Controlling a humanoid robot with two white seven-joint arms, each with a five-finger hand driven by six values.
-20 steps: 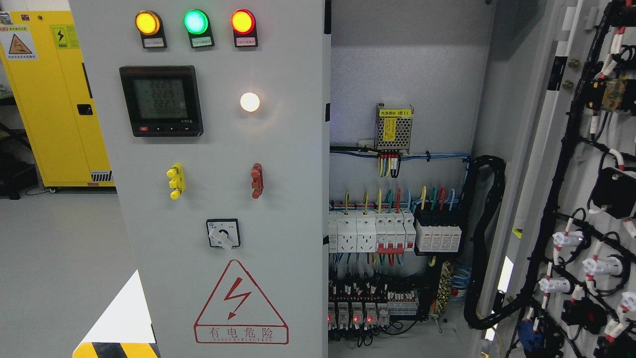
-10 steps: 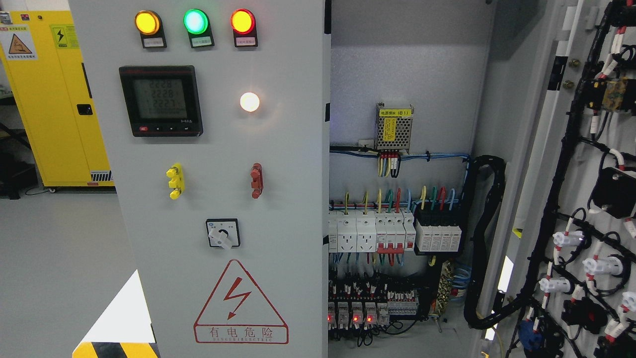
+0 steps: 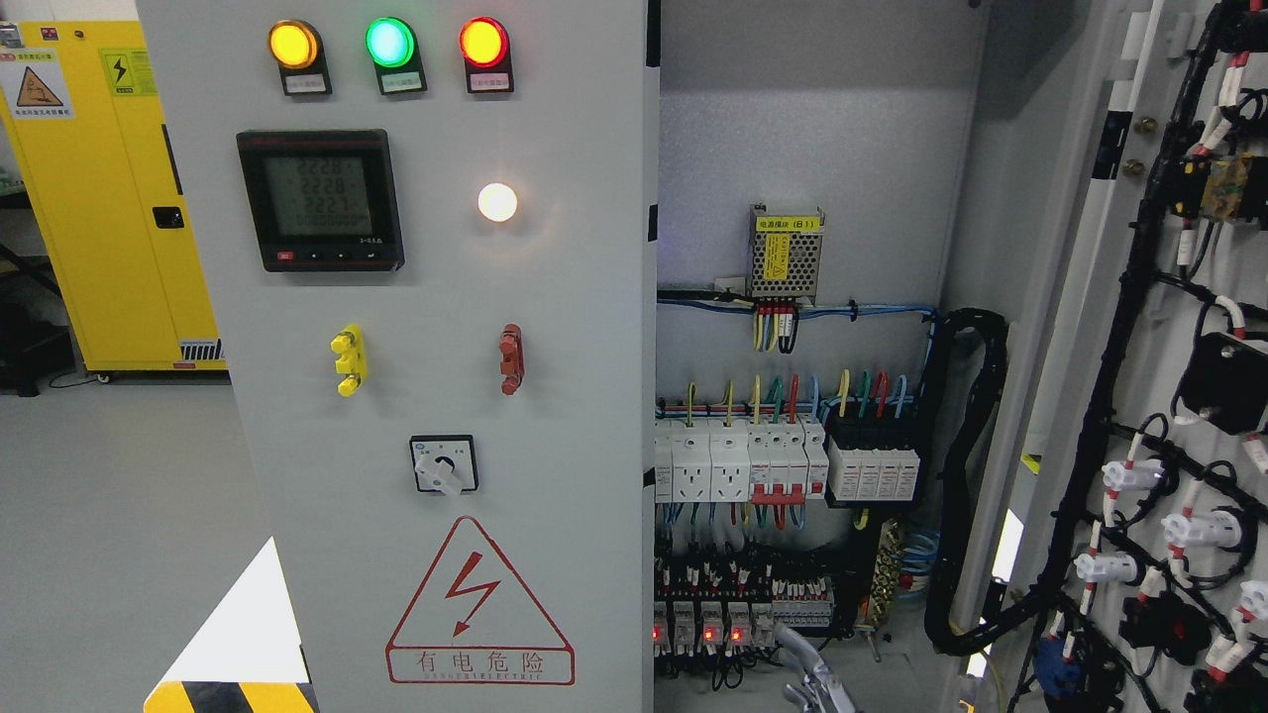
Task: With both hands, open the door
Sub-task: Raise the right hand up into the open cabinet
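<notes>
Facing the camera, the left door (image 3: pixel 565 416) of the grey cabinet (image 3: pixel 812 139) stands closed and fills the middle of the view. The right door (image 3: pixel 1154 386) is swung wide at the picture's right, its inner face carrying black wire looms and white connectors. Between the two doors the cabinet interior is exposed. A yellow locker (image 3: pixel 109 198) stands on the floor at far left, well apart.

Left door fittings:
- warning triangle (image 3: pixel 480 604) at the bottom
- meter (image 3: pixel 320 198) at upper left, display lit
- switch (image 3: pixel 444 465) above the triangle
- yellow handle (image 3: pixel 348 360) and red handle (image 3: pixel 511 359), side by side
- amber lamp (image 3: pixel 294 45), green lamp (image 3: pixel 390 42) and red lamp (image 3: pixel 482 42) in a top row, white lamp (image 3: pixel 497 202) below; all lit

Interior fittings: power supply (image 3: pixel 786 253) high on the back wall, breakers (image 3: pixel 738 465) in a row below it.

The right hand (image 3: pixel 810 683) shows at the bottom edge, right of the left door, in front of the lowest terminals. Only its metal tip is visible; its grasp state cannot be determined, and contact with either door cannot be confirmed.
</notes>
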